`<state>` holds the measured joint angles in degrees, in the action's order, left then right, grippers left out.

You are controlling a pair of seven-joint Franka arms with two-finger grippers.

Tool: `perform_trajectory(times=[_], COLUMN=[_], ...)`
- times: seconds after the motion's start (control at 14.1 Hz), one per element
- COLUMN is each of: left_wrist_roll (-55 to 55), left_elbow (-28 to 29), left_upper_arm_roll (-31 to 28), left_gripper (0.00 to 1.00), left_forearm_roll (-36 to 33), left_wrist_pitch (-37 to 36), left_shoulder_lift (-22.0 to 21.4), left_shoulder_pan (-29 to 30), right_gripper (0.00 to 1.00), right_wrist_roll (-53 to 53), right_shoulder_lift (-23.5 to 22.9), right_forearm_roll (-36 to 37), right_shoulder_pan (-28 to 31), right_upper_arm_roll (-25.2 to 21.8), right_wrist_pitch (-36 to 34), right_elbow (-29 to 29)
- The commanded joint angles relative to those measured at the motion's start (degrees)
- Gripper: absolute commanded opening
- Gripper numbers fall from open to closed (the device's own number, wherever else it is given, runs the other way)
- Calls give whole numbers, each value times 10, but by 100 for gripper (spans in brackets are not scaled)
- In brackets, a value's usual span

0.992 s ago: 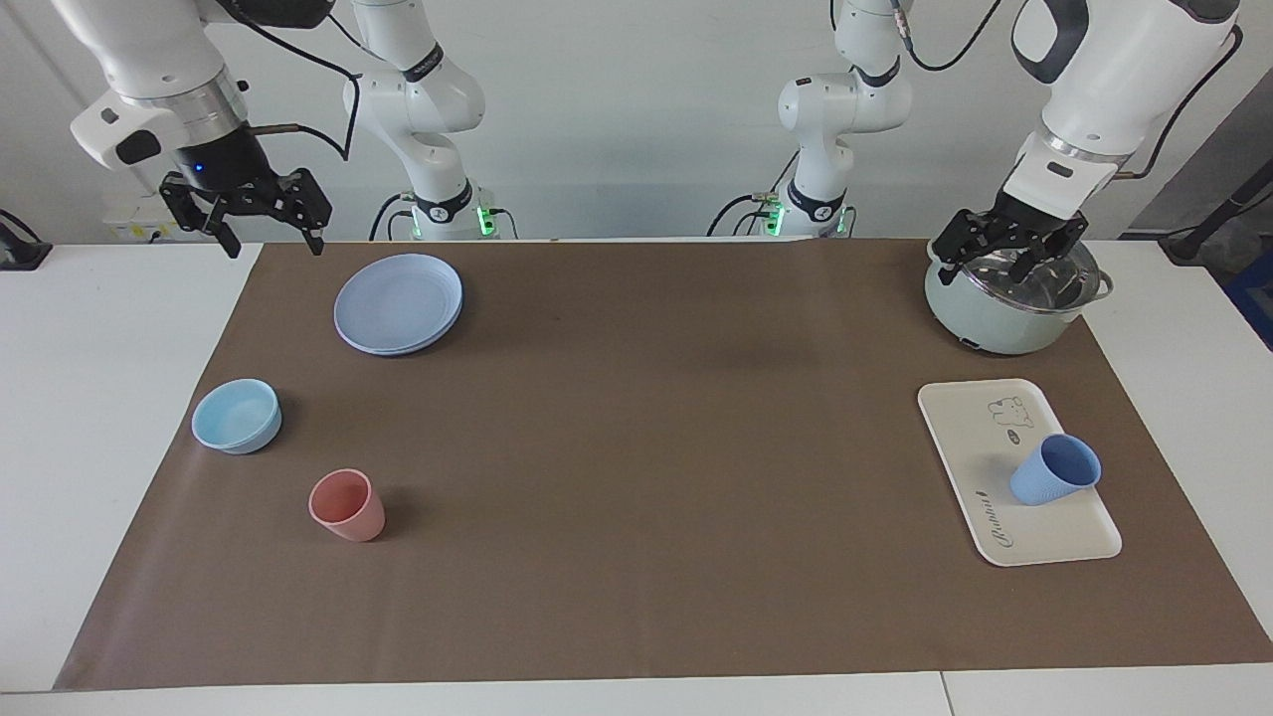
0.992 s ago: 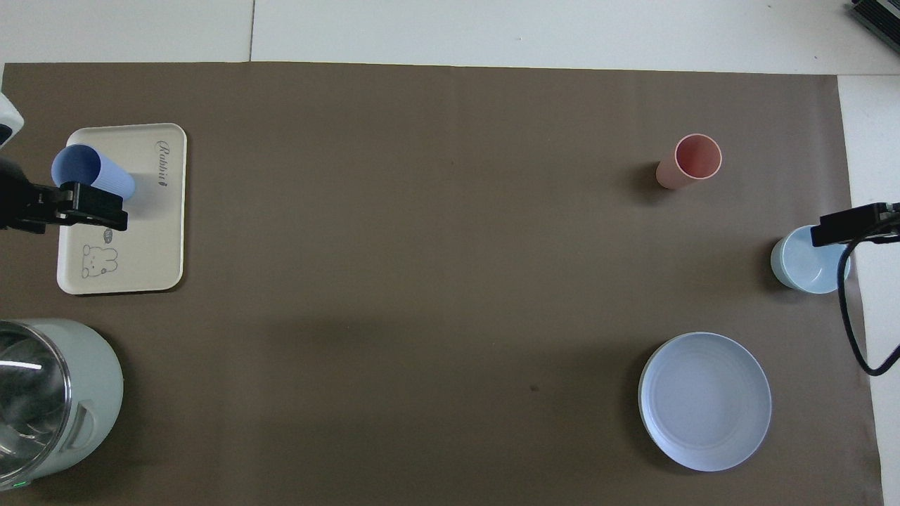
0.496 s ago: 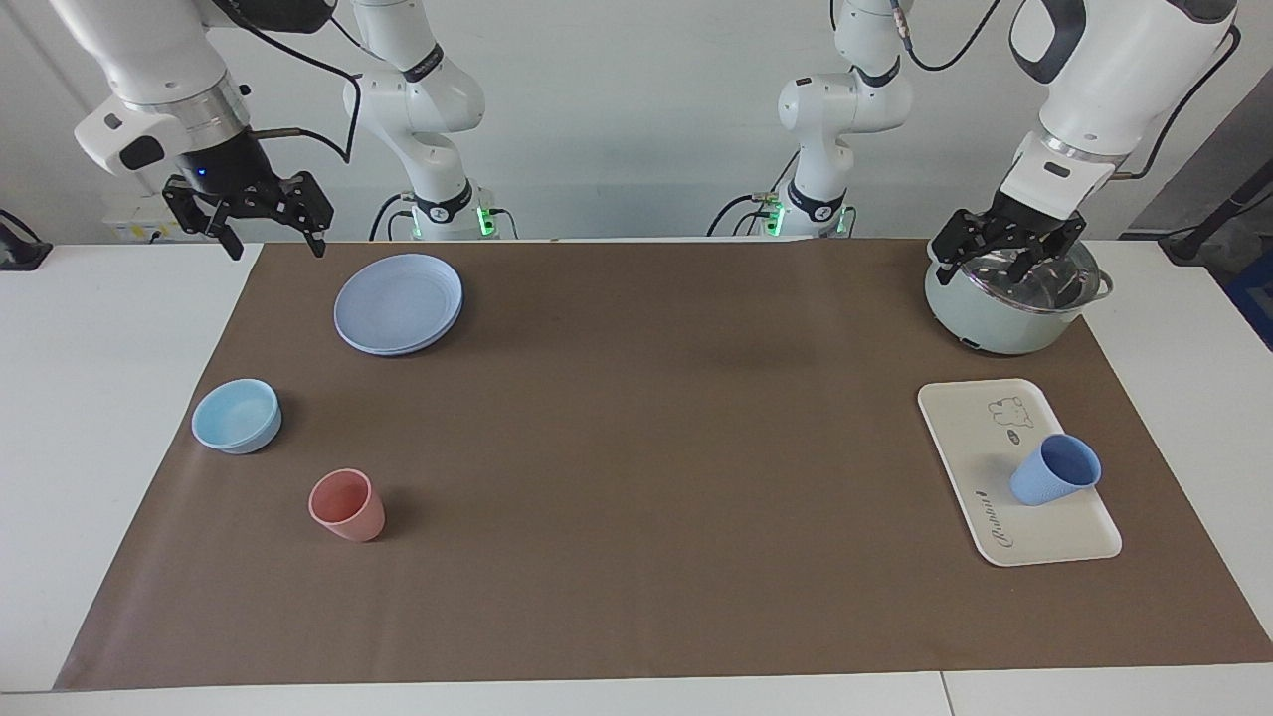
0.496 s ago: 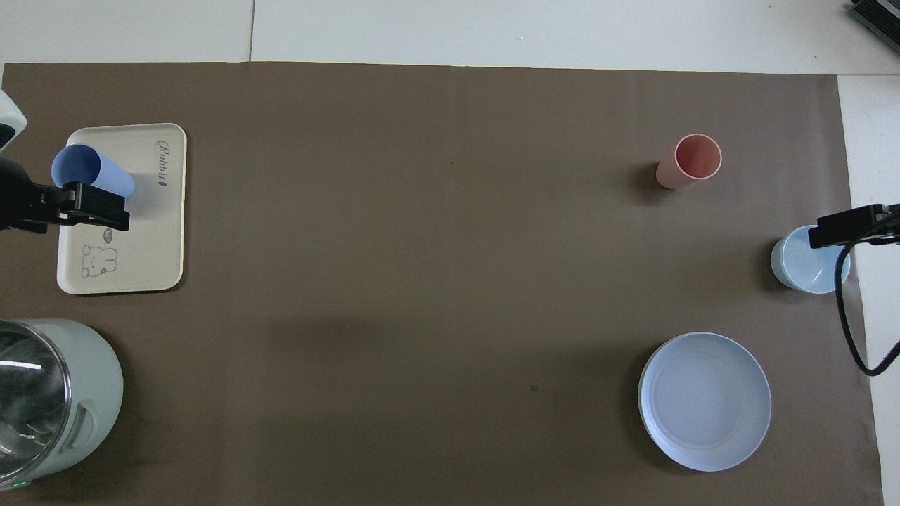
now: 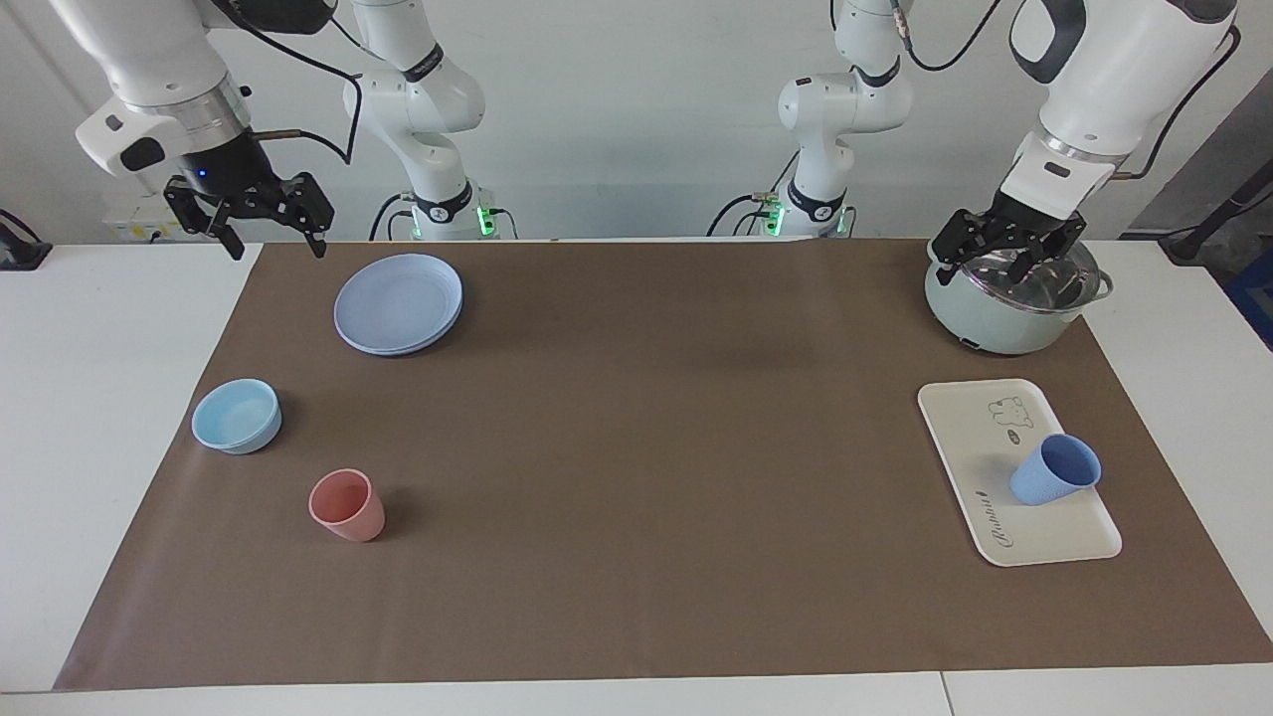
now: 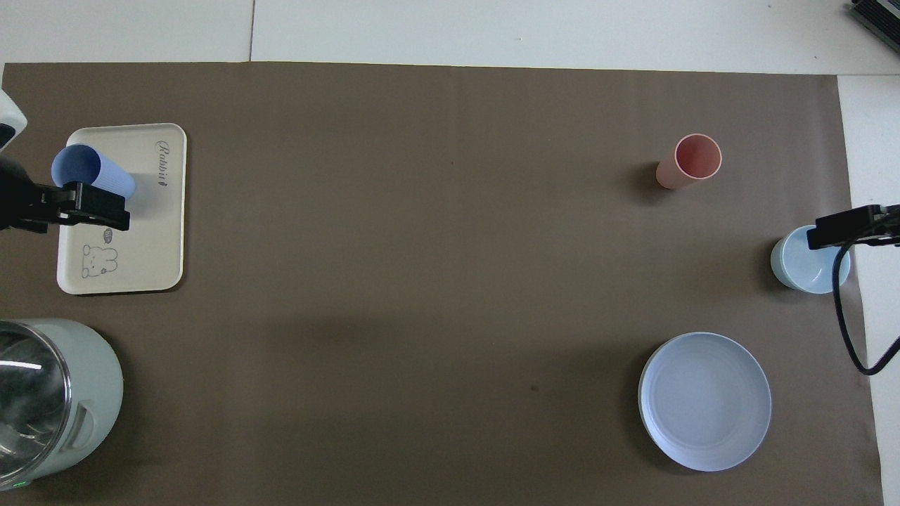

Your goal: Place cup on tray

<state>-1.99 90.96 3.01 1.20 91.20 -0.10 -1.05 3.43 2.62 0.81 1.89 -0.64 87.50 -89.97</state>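
Observation:
The periwinkle-blue cup (image 5: 1056,469) (image 6: 91,172) stands on the cream-white tray (image 5: 970,428) (image 6: 158,239), on the half farther from the robots, at the left arm's end of the table. Nothing touches it. My left gripper (image 5: 983,270) hangs open and empty in the air; in the overhead view one of its fingers (image 6: 98,207) covers the edge of the cup. My right gripper (image 5: 275,247) is open and empty too, raised over the brown mat.
A pale green pot (image 5: 1004,313) (image 6: 77,393) stands nearer to the robots than the tray. At the right arm's end are stacked blue plates (image 5: 398,301) (image 6: 704,400), a light-blue bowl (image 5: 237,416) (image 6: 808,267) and a salmon-pink tumbler (image 5: 346,505) (image 6: 692,161).
Both grippers have hardly moved. The cup and tray have not moved.

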Motion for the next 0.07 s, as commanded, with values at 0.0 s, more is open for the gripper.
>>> perform_trajectory(times=[0.0], left_wrist_roll=[8], left_elbow=[12], left_upper_arm_roll=[-1], left_gripper=[100], left_forearm_roll=[2], left_wrist_pitch=[10], left_shoulder_lift=[-10], left_shoulder_pan=[-1], right_gripper=[100], right_wrist_roll=[-11], right_shoulder_lift=[6], right_forearm_roll=[2], right_shoulder_pan=[4], right_upper_arm_roll=[4], right_wrist_pitch=[-7], right_elbow=[-6])
